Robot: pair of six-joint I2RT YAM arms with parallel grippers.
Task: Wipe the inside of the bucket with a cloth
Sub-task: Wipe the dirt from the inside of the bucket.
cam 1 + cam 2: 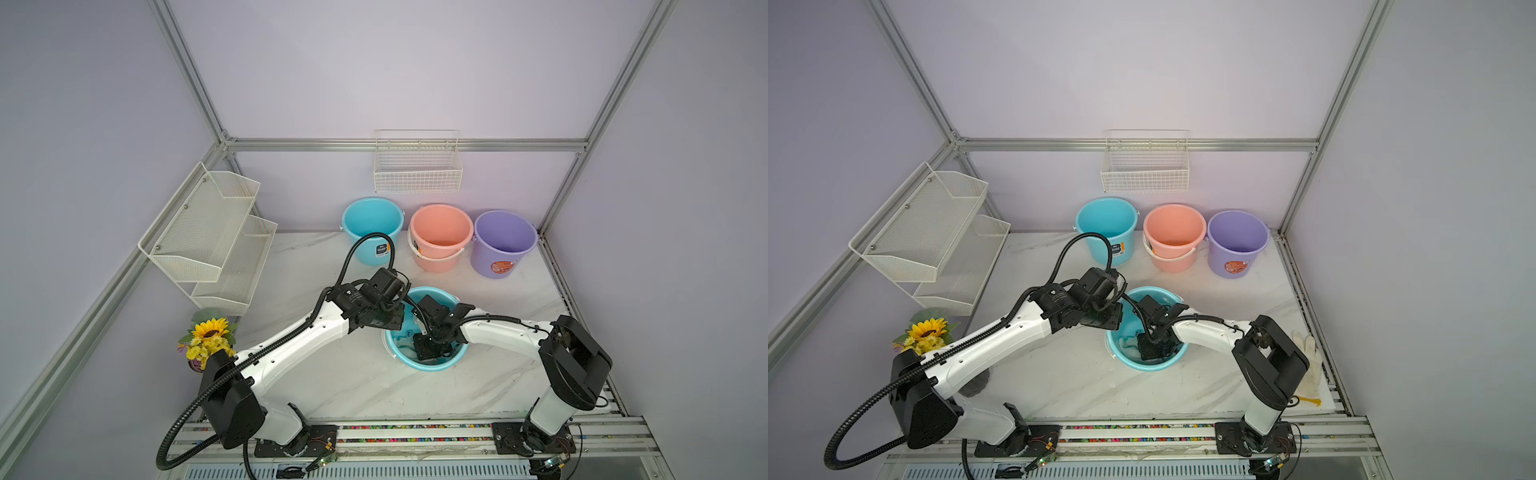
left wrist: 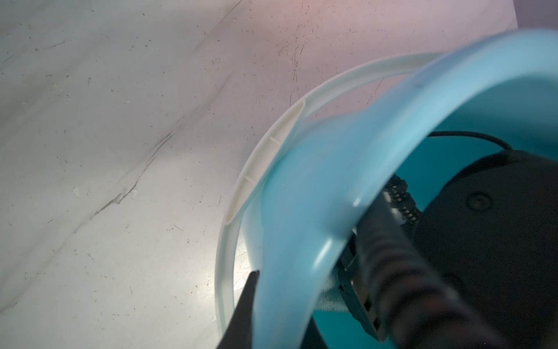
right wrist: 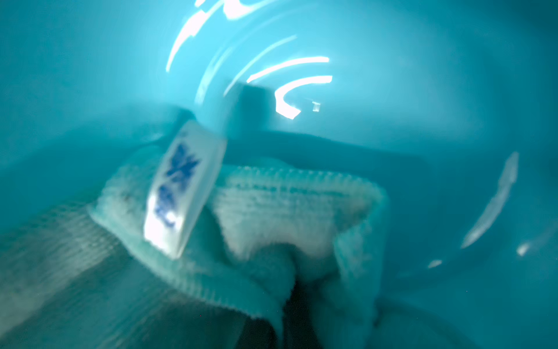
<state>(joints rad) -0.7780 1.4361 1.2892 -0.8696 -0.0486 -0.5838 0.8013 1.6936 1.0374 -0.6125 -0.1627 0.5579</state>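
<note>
A light blue bucket [image 1: 433,366] [image 1: 1154,366] stands mid-table, its white handle [image 2: 241,193] folded down along the outside. My left gripper [image 2: 283,299] is shut on the bucket's rim at the left side, one dark finger [image 2: 246,308] outside the wall and the other inside. My right gripper [image 3: 290,314] reaches down inside the bucket and is shut on the cloth [image 3: 287,205], a pale mint terry towel bunched against the bucket floor, its white tag [image 3: 184,187] standing up. In both top views a pale bit of cloth [image 1: 405,345] [image 1: 1127,343] shows beside the right wrist.
Three more buckets line the back wall: blue [image 1: 372,224], pink [image 1: 440,232], purple [image 1: 503,241]. Above them hangs a wire basket [image 1: 417,166]. A mesh shelf [image 1: 216,232] and sunflowers [image 1: 210,336] are at the left. A white glove [image 1: 1308,365] lies at the right edge.
</note>
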